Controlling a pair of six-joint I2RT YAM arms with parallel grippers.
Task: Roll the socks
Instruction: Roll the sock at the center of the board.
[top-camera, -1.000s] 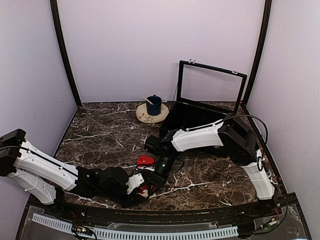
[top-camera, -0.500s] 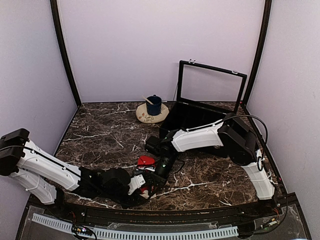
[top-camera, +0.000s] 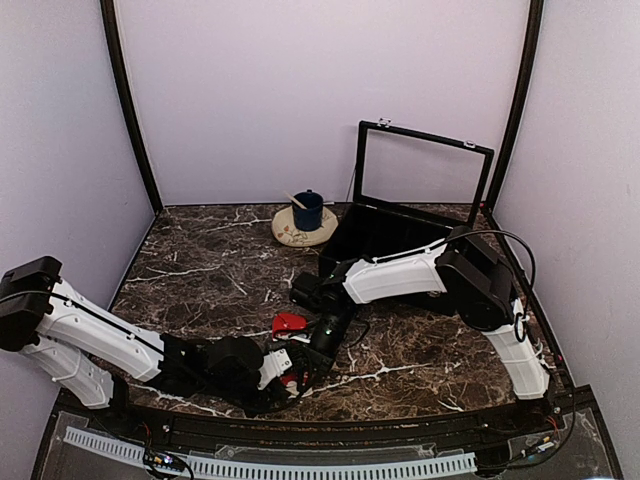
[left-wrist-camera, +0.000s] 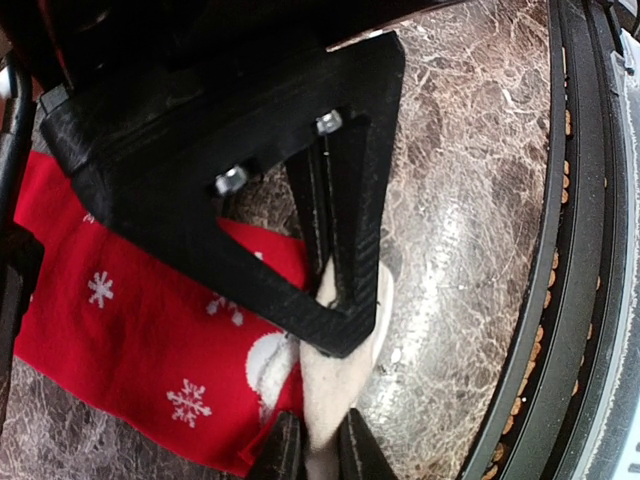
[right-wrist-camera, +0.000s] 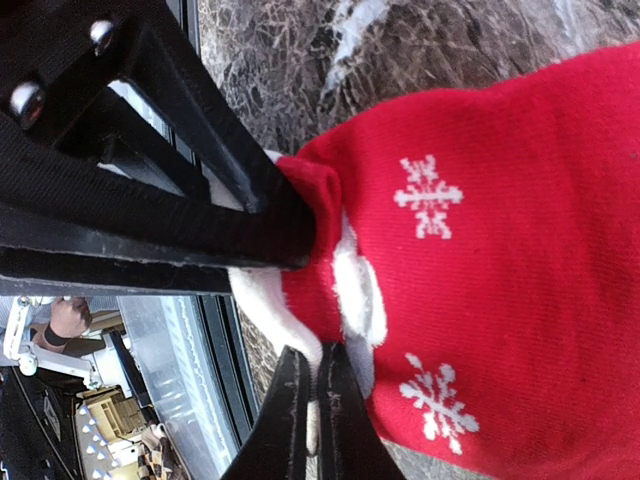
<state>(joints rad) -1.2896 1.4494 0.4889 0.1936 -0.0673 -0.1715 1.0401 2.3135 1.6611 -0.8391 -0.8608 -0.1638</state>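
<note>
In the left wrist view the fingertips of the left gripper are cut off by the bottom edge. Just ahead of them the black frame of the right gripper covers the upper part of the red sock, which also runs off the left edge. In the right wrist view the sock runs past the right edge, and the left gripper's frame hides part of its white cuff. From above, both sets of fingertips are too small and dark to separate.
</note>
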